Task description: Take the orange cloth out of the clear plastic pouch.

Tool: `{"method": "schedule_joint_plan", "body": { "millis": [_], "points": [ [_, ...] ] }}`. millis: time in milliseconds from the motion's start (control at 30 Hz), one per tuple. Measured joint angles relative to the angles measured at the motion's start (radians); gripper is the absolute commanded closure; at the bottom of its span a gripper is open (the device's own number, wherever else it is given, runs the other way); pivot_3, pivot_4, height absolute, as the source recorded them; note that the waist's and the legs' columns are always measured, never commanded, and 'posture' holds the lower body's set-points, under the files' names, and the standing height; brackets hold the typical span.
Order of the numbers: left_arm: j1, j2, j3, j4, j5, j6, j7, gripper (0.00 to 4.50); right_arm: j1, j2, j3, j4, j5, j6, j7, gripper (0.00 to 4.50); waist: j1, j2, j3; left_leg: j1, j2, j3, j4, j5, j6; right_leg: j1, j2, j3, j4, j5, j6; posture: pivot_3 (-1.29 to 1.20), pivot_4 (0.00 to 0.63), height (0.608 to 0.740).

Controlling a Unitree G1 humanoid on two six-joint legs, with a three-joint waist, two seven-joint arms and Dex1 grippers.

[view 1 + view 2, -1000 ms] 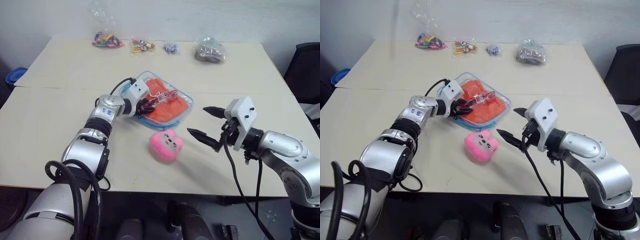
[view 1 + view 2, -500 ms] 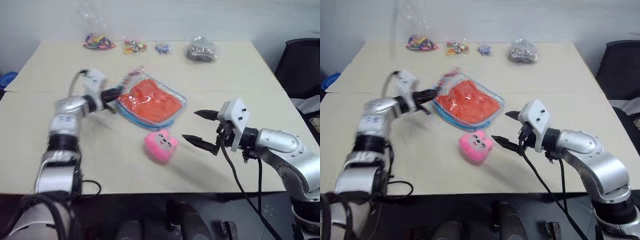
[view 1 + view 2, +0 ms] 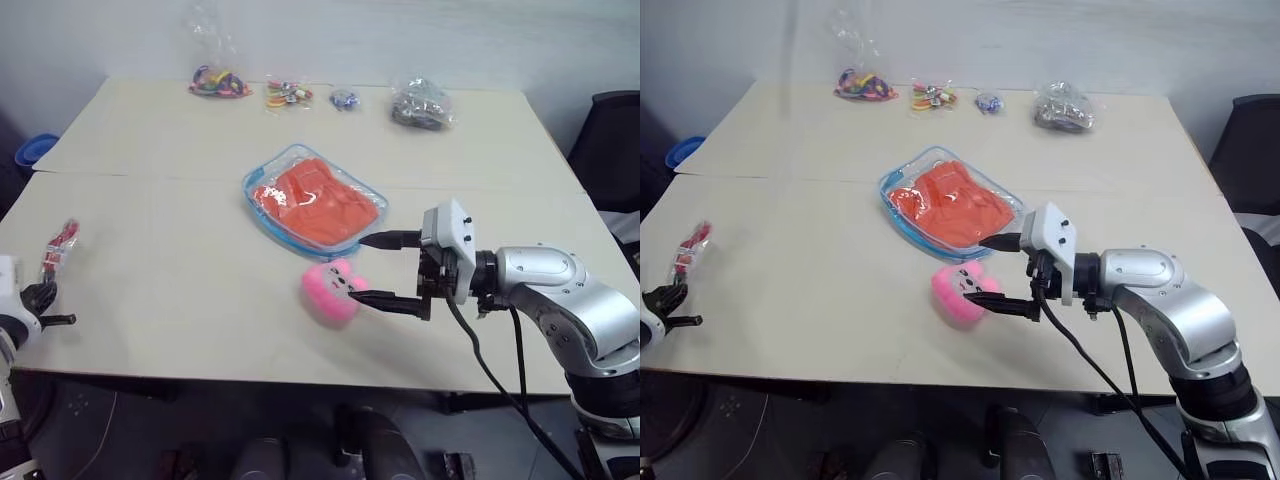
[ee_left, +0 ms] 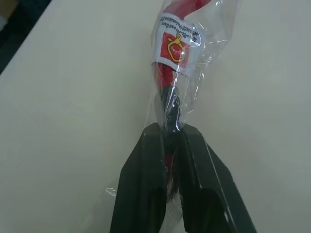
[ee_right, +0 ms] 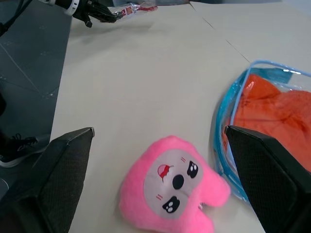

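The orange cloth (image 3: pixel 322 205) lies inside the clear plastic pouch (image 3: pixel 268 181), flat on the bench (image 3: pixel 180 280). It sits just beyond the right gripper (image 3: pixel 375 268), whose jaws are spread wide: the upper fingertip is at the pouch's near edge, the lower one against the pink plush toy (image 3: pixel 333 291). The toy lies partly between those jaws, just short of the pouch. Well apart, at the bench's left edge, the left gripper (image 4: pixel 171 145) has its jaws pinching a small clear packet (image 4: pixel 182 53) with red contents.

One clear plastic pouch (image 3: pixel 314 203), one orange cloth (image 3: pixel 318 204), one pink plush toy (image 3: pixel 332 290), four trinket bags (image 3: pixel 218 80), one small red packet (image 3: pixel 60 246).
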Motion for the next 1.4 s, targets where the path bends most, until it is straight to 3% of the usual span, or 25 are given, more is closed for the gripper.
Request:
{"method": "schedule_joint_plan", "body": {
  "millis": [300, 467, 567, 633, 733, 833, 900, 1033, 1133, 1200, 1400],
  "points": [
    [0.062, -0.009, 0.019, -0.025, -0.064, -0.025, -0.004, 1.06, 0.010, 0.001, 0.005, 0.013, -0.014, -0.010, 0.016, 0.00, -0.011, 0.000, 0.000, -0.001, 0.001, 0.001, 0.000, 0.000, -0.001, -0.001, 0.000, 0.000, 0.000, 0.000, 0.000, 0.00, 0.150, 0.740],
    [0.097, 0.028, 0.118, -0.124, -0.252, 0.064, -0.148, 1.06, 0.048, 0.000, 0.001, 0.009, -0.023, -0.018, 0.010, 0.00, -0.022, -0.001, 0.000, -0.001, 0.001, 0.000, 0.000, 0.000, -0.001, -0.001, 0.001, 0.000, 0.000, 0.000, 0.000, 0.00, 0.150, 0.740],
    [0.122, 0.149, 0.219, -0.216, -0.455, 0.154, -0.345, 1.06, 0.073, -0.005, -0.008, 0.006, -0.027, -0.018, -0.004, 0.00, -0.025, -0.004, 0.000, -0.001, 0.001, 0.000, 0.000, 0.000, -0.003, -0.001, 0.001, -0.001, -0.001, -0.001, -0.001, 0.00, 0.150, 0.740],
    [0.134, 0.241, 0.230, -0.254, -0.509, 0.163, -0.443, 1.06, 0.087, -0.006, -0.015, 0.002, -0.029, -0.019, -0.012, 0.00, -0.025, -0.002, 0.001, 0.000, 0.000, 0.000, 0.000, 0.000, -0.003, -0.001, 0.001, 0.000, -0.001, -0.001, -0.001, 0.00, 0.150, 0.740],
    [0.074, 0.396, 0.042, -0.226, -0.438, 0.037, -0.543, 1.06, 0.115, -0.009, -0.034, -0.016, -0.030, -0.019, -0.036, 0.00, -0.014, 0.003, 0.001, 0.000, -0.001, 0.000, 0.000, 0.000, -0.002, 0.000, 0.001, 0.000, 0.000, -0.001, -0.001, 0.00, 0.150, 0.740],
    [-0.206, 0.449, -0.329, -0.059, -0.226, -0.230, -0.570, 1.06, 0.131, -0.011, -0.046, -0.042, -0.031, -0.019, -0.058, 0.00, 0.002, 0.006, 0.002, 0.000, 0.000, 0.000, -0.001, -0.002, 0.002, 0.001, 0.003, 0.000, -0.001, -0.001, -0.001, 0.00, 0.150, 0.740],
    [-0.395, 0.427, -0.541, 0.081, -0.065, -0.420, -0.587, 1.06, 0.139, -0.014, -0.053, -0.057, -0.031, -0.020, -0.072, 0.00, 0.001, 0.005, 0.002, -0.002, 0.000, 0.001, -0.002, -0.003, 0.002, 0.000, 0.004, 0.001, -0.001, -0.001, -0.001, 0.00, 0.150, 0.740],
    [-0.800, 0.275, -0.914, 0.498, 0.305, -0.907, -0.578, 1.06, 0.163, -0.020, -0.077, -0.088, -0.031, -0.016, -0.109, 0.00, 0.001, 0.005, 0.001, -0.005, 0.001, 0.005, -0.001, 0.000, -0.002, -0.002, 0.005, -0.001, 0.000, 0.000, 0.002, 0.00, 0.150, 0.740],
    [-0.992, 0.131, -1.058, 0.771, 0.460, -1.142, -0.505, 1.06, 0.187, -0.023, -0.090, -0.131, -0.030, -0.005, -0.145, 0.00, -0.006, 0.003, 0.001, -0.016, 0.000, 0.010, 0.001, -0.001, 0.001, -0.007, 0.005, -0.002, -0.004, 0.002, 0.005, 0.00, 0.150, 0.740],
    [-1.069, 0.089, -1.124, 0.897, 0.546, -1.241, -0.423, 1.06, 0.213, -0.024, -0.101, -0.165, -0.028, 0.006, -0.168, 0.00, -0.010, 0.000, 0.000, -0.021, -0.001, 0.012, 0.002, -0.002, 0.002, -0.019, 0.004, -0.002, -0.001, 0.002, 0.006, 0.00, 0.150, 0.740],
    [-1.193, -0.001, -1.264, 1.149, 0.767, -1.334, -0.151, 1.06, 0.291, -0.032, -0.164, -0.251, -0.012, 0.051, -0.238, 0.00, -0.010, -0.001, 0.001, -0.017, -0.002, 0.022, 0.002, -0.001, 0.003, -0.017, 0.000, -0.007, 0.001, 0.003, 0.006, 0.00, 0.150, 0.740]
  ]
}}
